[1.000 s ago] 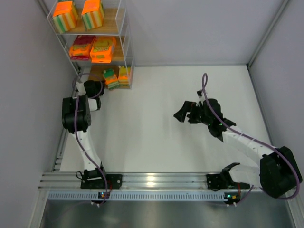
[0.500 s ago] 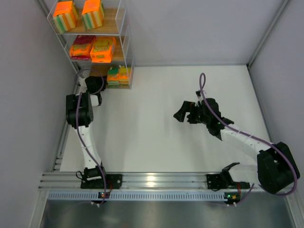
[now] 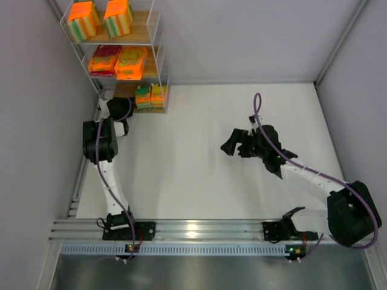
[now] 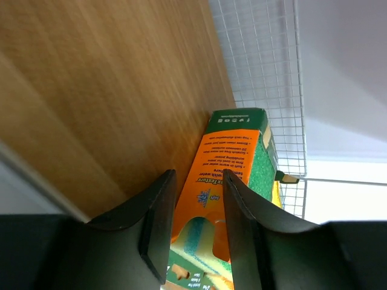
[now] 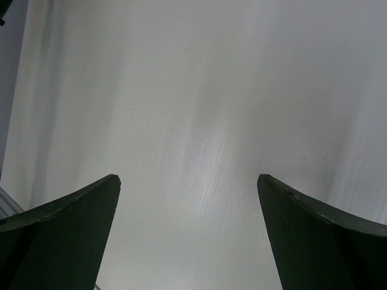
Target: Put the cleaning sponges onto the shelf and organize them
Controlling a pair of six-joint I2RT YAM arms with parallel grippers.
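The left gripper [image 4: 198, 178] is reaching into the lowest level of the shelf [image 3: 158, 36], and its two dark fingers [image 4: 158, 211] stand a narrow gap apart. An orange and green sponge pack [image 4: 236, 139] shows through that gap and spreads out past the right-hand finger. The wrist view does not settle whether the pads are pinching the pack or are already free of it. The pack lies against the wooden board [image 4: 91, 90], with its far end close to the white wire mesh [image 4: 260, 60].

From above, this pack [image 3: 143, 96] sits just beside a second one [image 3: 157, 95] at the right end of the bottom board. Two flat packs [image 3: 118, 60] fill the middle board and two blocky striped ones [image 3: 100, 18] stand on the top board. No sponge is left on the table [image 3: 199, 181], so the task looks close to done.

The step in hand reads as letting go and backing out. To do it well, the jaws should spread fully before the wrist moves, so neither pad drags the pack askew. The retreat should then run straight back along the fingers, toward the near side. The wrist should keep low enough to clear the middle board overhead. The pack should end up square with its neighbour. If it is skewed, a light push on its near end would likely fix it.

The right gripper [image 5: 187, 181] hangs wide apart and empty over bare table, well apart from the shelf, and has no need to come in.
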